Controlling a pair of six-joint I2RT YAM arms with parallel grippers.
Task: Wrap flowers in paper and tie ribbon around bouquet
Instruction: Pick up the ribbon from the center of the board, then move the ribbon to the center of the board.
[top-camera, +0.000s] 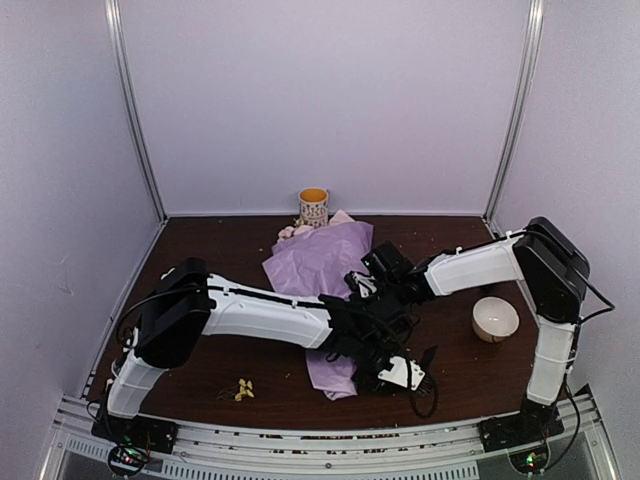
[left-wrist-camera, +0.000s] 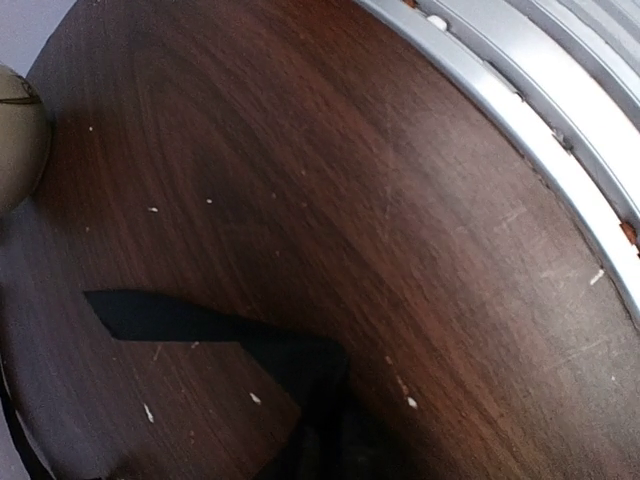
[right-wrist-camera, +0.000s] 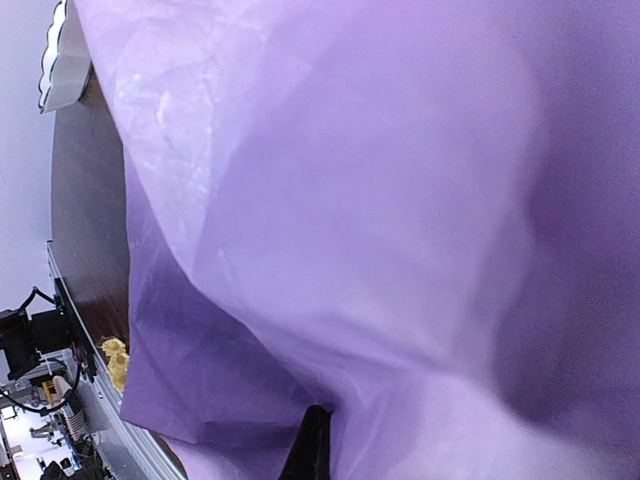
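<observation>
Your bouquet (top-camera: 320, 265) lies mid-table, flowers (top-camera: 295, 232) at the far end by the mug (top-camera: 313, 207). Right gripper (top-camera: 362, 283) is closed, up against the paper (right-wrist-camera: 380, 200). Left gripper (top-camera: 415, 372) is at the narrow end, near the ribbon (left-wrist-camera: 200, 322); it's almost closed.

- The paper (top-camera: 318, 262) hides the stems of the flowers (top-camera: 296, 232); only a few pink blooms peek out toward the counter's far edge.
- Both wrists (top-camera: 385, 300) cover the paper's middle.
- Only one dark tip of the right fingers (right-wrist-camera: 312, 445) shows.
- The ribbon (left-wrist-camera: 190, 322) ends in a dark blur.
- The bowl (left-wrist-camera: 18, 130) is cut off.
</observation>
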